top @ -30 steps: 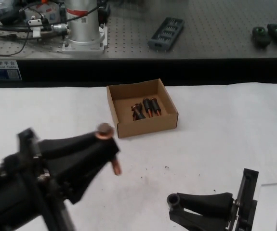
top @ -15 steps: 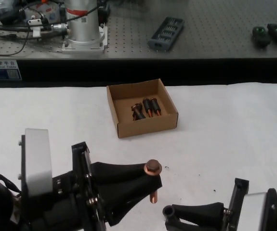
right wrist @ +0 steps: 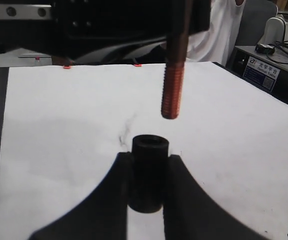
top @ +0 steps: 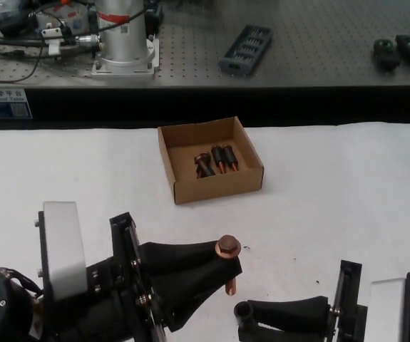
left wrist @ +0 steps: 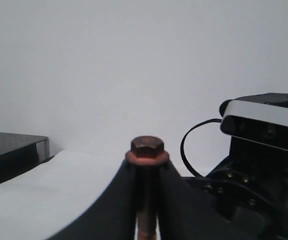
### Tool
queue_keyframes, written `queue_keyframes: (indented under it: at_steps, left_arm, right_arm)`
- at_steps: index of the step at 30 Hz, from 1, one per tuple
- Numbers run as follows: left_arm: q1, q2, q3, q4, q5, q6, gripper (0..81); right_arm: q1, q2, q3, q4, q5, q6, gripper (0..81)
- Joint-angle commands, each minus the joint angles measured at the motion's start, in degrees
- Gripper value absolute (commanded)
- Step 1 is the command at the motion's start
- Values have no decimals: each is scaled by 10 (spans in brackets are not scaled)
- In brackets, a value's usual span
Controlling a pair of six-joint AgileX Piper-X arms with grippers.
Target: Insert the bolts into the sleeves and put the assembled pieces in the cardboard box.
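One bolt [right wrist: 173, 90] upright, threads downward

Copper bolt [right wrist: 175, 65] upright (threads down), just above black sleeve [right wrist: 150, 172], assembled pieces [top: 217, 160] in cardboard box [top: 219, 187]

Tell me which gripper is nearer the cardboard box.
Left. The left gripper, shut on a bolt, is on the near side of the cardboard box; the right gripper, shut on a sleeve, sits farther from it.

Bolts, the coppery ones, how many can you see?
4. One bolt is held upright in the left gripper. Three more, already in sleeves, lie side by side in the cardboard box. Others could be hidden there.
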Motion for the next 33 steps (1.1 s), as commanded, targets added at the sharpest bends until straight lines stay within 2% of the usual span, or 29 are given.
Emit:
queue_keyframes:
  at_steps: [1, 12, 22, 27, 33]
  left_arm:
    - [-8, 13, -6, -36, -4, -3, 6]
    - [-50, 14, -7, -37, -25, 1, 6]
    - [-50, 14, -7, -37, -25, 3, 6]
    - [-50, 14, -6, -37, -62, 7, 6]
    - [-50, 14, -6, -37, -64, 5, 6]
  right_arm:
    - [2, 2, -3, -33, 12, 21, 57]
    - [2, 2, -3, -34, 12, 21, 57]
    - [2, 2, -3, -34, 13, 21, 57]
    - [2, 2, -3, -34, 13, 26, 57]
    - [2, 2, -3, -34, 13, 26, 57]
